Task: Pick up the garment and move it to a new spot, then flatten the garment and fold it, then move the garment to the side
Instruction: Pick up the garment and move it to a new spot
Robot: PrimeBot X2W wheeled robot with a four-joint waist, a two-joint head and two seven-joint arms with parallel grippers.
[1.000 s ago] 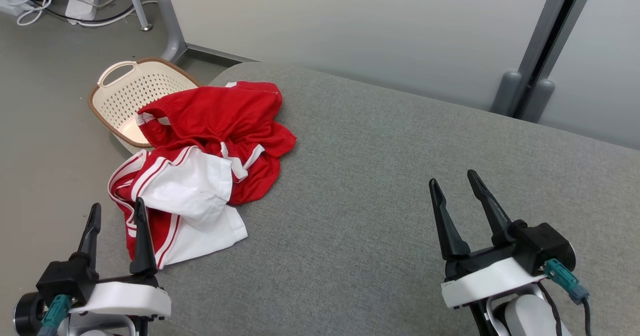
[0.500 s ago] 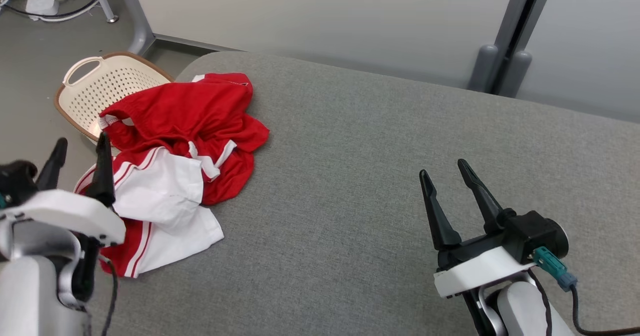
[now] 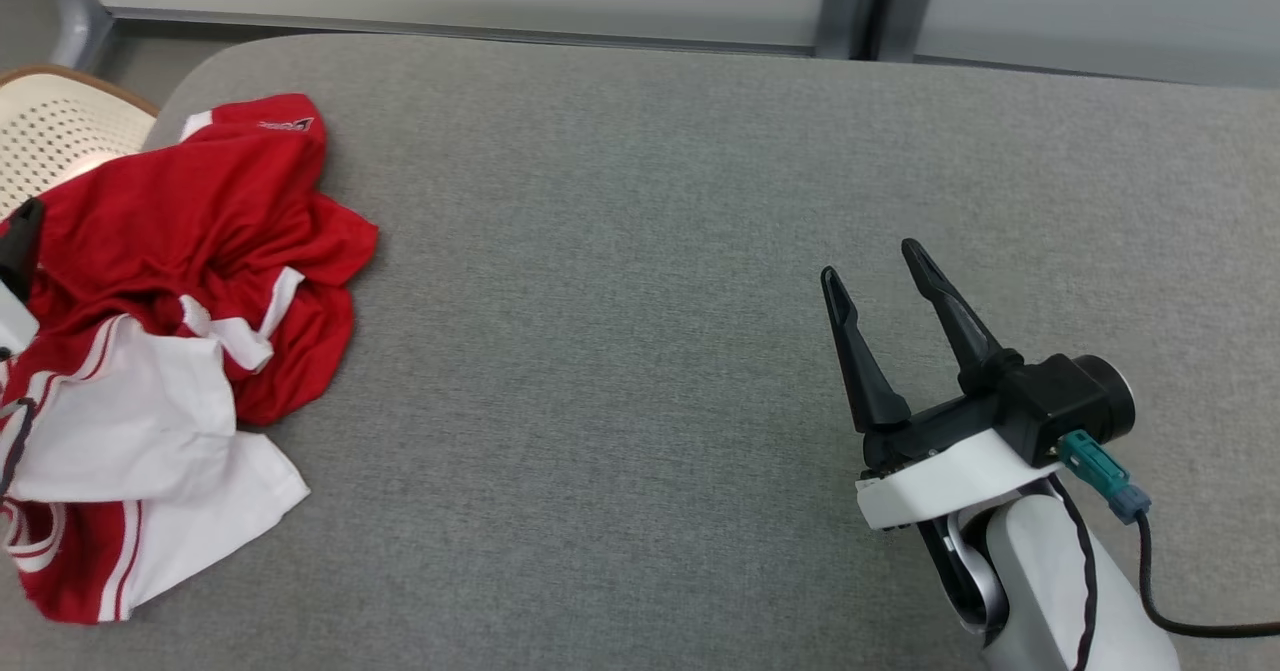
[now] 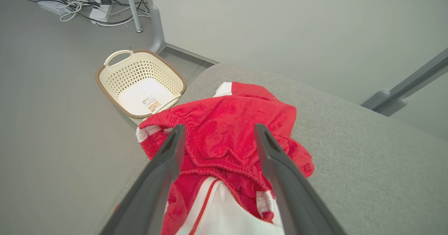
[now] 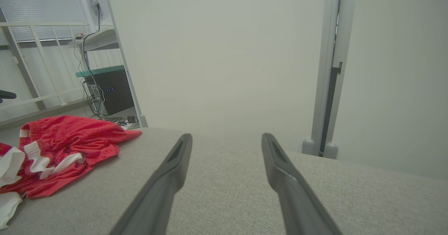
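- Garment (image 3: 190, 251), red w/ white panels and stripes, is lying crumpled at the far left of the head view, on the left end of the grey worktop (image 3: 650, 251). In the left wrist view its elastic waistband seems to be drooping over the worktop's edge.
- Left claw (image 4: 219, 128) is hovering right over the bunched red fabric w/ fingers spread wide. Nothing is being pinched, and contact w/ the cloth can't be told.
- Right claw (image 3: 870, 263) is sitting at the lower right of the head view, well apart from the garment, fingers spread wide over bare worktop and holding nothing.
- Progress, as a judgement: looks like the very start. The garment is lying in a heap, not lifted, not flattened, not folded.
- Step in hand is prob. the first pickup by the left claw.
- What's remaining: grab, carry to a new spot (plenty of bare worktop toward frame centre), spread flat, fold, then shift aside.
- Container: a cream perforated basket (image 4: 150, 70) w/ a brown rim is standing on the floor (image 4: 52, 140) at the upper left of the left wrist view, just beside the worktop's corner and near the garment.
- Inside the basket: a small label (image 4: 151, 103) on its bottom, no clothing visible in it.
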